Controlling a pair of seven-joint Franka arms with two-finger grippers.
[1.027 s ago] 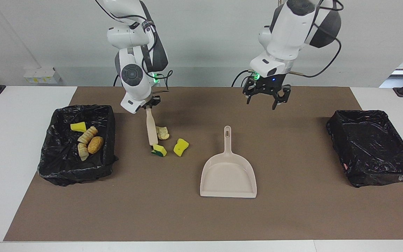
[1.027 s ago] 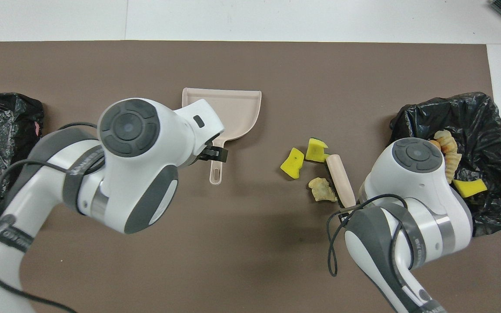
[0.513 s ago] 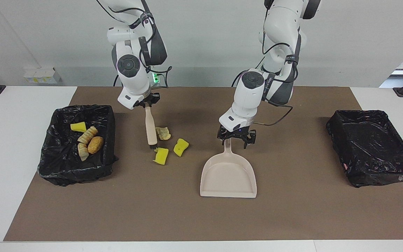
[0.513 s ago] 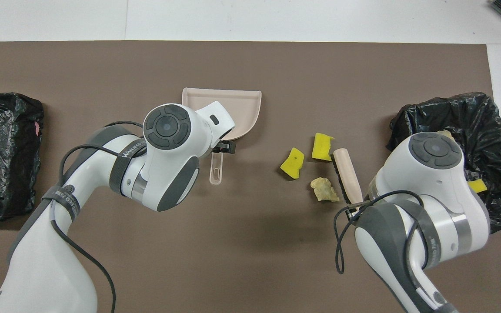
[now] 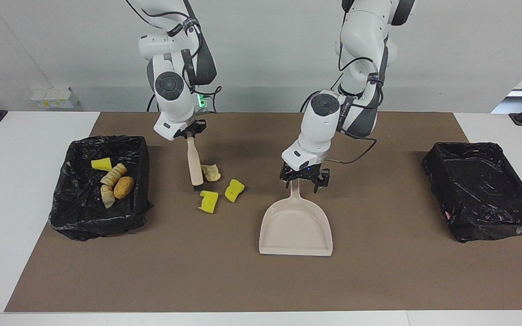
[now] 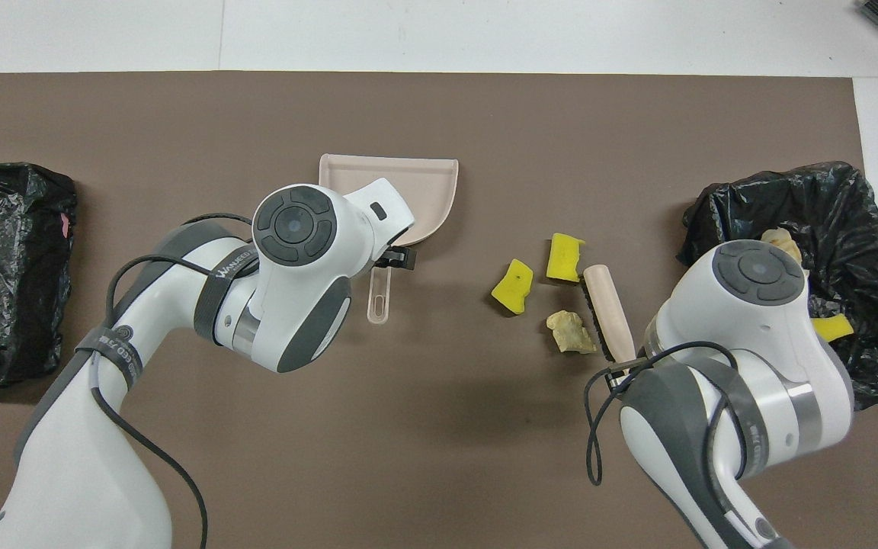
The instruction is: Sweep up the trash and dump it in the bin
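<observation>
Yellow and tan trash (image 5: pixel 208 201) lies beside the dustpan (image 5: pixel 296 228), so the right claw (image 5: pixel 189 131) pinches the brush (image 5: pixel 194 163) to push it in, while the left claw (image 5: pixel 304 179) straddles the dustpan's handle, spread.

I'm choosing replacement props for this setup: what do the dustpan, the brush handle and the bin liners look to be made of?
Dustpan: smooth, matte beige, moulded in one piece, probably plastic. Brush handle: pale, rounded, unvarnished-looking, likely wood, possibly plastic. The liners of the bin holding scraps and the other bin: thin, black, crinkled, glossy film, plastic.
</observation>
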